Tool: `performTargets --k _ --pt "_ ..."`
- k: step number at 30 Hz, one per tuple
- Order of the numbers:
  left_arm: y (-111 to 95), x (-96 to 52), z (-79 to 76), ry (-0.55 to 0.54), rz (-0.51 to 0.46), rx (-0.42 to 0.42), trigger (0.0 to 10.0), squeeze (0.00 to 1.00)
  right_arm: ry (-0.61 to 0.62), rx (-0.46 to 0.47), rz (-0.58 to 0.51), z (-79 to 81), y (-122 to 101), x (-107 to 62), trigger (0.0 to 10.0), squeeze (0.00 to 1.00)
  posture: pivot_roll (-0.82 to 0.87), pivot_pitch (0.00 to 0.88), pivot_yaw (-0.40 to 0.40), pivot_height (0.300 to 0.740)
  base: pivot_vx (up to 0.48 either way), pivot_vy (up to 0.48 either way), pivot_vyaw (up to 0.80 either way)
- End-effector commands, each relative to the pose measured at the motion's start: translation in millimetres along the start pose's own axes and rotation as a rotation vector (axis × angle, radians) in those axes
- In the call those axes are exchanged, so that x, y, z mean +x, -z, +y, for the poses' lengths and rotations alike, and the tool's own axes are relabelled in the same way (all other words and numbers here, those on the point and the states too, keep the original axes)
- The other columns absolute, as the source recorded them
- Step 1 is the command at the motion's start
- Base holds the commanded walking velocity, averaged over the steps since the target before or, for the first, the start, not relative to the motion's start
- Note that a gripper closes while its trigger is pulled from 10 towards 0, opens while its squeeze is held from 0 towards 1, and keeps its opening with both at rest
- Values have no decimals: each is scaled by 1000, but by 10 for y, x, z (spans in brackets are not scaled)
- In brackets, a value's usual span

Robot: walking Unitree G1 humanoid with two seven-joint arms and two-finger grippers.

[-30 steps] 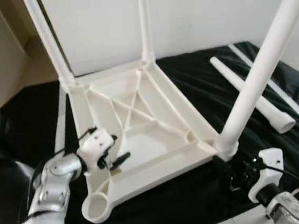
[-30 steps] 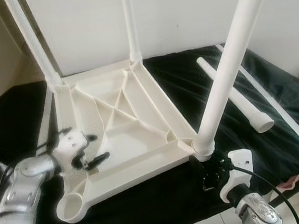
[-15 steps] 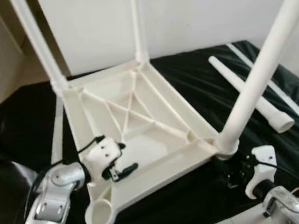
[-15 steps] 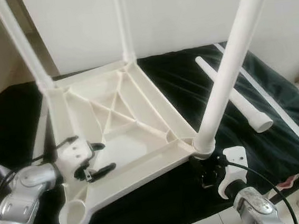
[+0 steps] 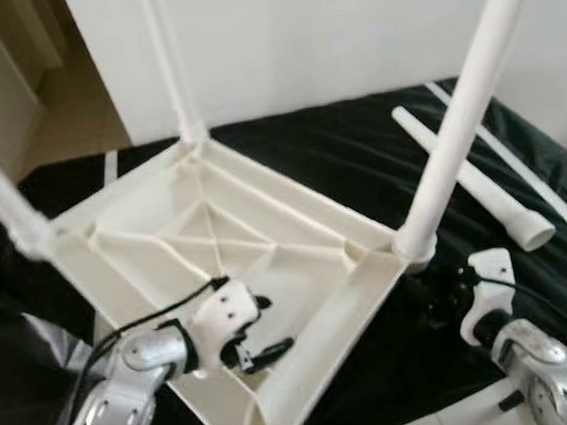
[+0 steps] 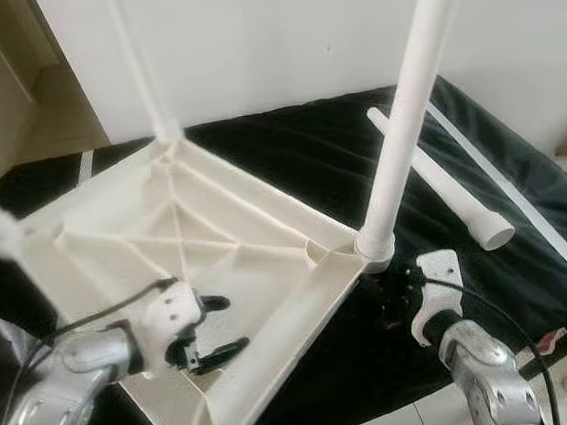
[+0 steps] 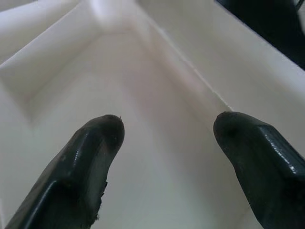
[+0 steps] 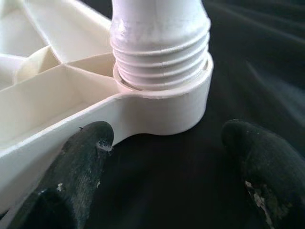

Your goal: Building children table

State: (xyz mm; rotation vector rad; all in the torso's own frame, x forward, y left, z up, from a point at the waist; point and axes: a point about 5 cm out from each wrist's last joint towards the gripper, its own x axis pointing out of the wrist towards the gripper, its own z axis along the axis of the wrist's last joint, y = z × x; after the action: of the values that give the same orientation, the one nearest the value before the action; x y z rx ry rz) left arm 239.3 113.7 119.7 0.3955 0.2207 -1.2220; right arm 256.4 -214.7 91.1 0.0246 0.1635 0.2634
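the left gripper (image 5: 267,353) is sitting with its black fingers (image 7: 90,157) spread apart, nothing between them, reaching into a ribbed bay on the underside of the upside-down white plastic table top (image 5: 217,249). the right gripper (image 5: 443,308) is parked just beside the table top's near right corner socket (image 8: 167,107), fingers also wide open, pointing at the collar where the screwed-in white leg (image 5: 461,125) is showing its threads, so that one is probably not wound all the way home.

compared with a second ago the table top is turning on the black cloth (image 5: 358,155): the empty corner socket that was facing the robot is now swinging down to the bottom edge of the head views, and the left gripper is riding along inside the frame instead of resting on its near rail. looks like it's spinning the top to bring that open socket round.

three legs are standing in the table top. the loose white leg (image 5: 471,179) is lying on the cloth well off to the table top's right, so i'd guess that's the last piece to go in.
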Motion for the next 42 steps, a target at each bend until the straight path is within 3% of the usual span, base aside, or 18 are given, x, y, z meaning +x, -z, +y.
performTargets --k 1,4,7,9,14,18,21,24,27,33,38,42 --pt "-44 113 -146 171 -35 -13 10000 0 -20 -7 -22 47 -24 65 10000 0 -46 27 8 740 0 0 0" --pt "-118 146 -46 88 -77 2 10000 0 -10 -13 -37 36 -45 97 10000 0 -43 24 8 740 0 0 0" --pt "-118 146 -46 88 -77 2 10000 0 -10 -13 -37 36 -45 97 10000 0 -43 24 8 740 0 0 0" --pt "-200 82 102 -26 -137 9 10000 0 44 -19 -67 -37 -70 72 10000 0 -40 24 12 740 0 0 0" --pt "-246 -7 162 -67 -190 -5 10000 0 104 7 -111 -98 -109 19 10000 0 -40 22 14 740 0 0 0" --pt "-288 -88 166 -58 -235 -37 10000 0 142 32 -149 -117 -136 -29 10000 0 -39 20 12 740 0 0 0" --pt "-350 -261 83 62 -331 -119 10000 0 178 35 -178 -97 -145 -88 10000 0 -37 21 9 740 0 0 0" --pt "-358 -308 39 107 -343 -122 10000 0 180 33 -182 -95 -153 -102 10000 0 -38 20 8 740 0 0 0" --pt "-253 -379 -59 205 -282 -109 10000 0 193 25 -199 -155 -211 -124 10000 0 -40 18 4 740 0 0 0" --pt "-217 -397 -85 239 -262 -121 10000 0 195 20 -204 -173 -229 -124 10000 0 -40 18 4 740 0 0 0" --pt "-67 -540 -76 223 -130 5 10000 0 203 2 -211 -232 -283 -142 10000 0 -35 16 -11 740 0 0 0" --pt "-26 -603 -71 220 -93 24 10000 0 200 -4 -208 -246 -291 -147 10000 0 -33 12 -16 740 0 0 0"
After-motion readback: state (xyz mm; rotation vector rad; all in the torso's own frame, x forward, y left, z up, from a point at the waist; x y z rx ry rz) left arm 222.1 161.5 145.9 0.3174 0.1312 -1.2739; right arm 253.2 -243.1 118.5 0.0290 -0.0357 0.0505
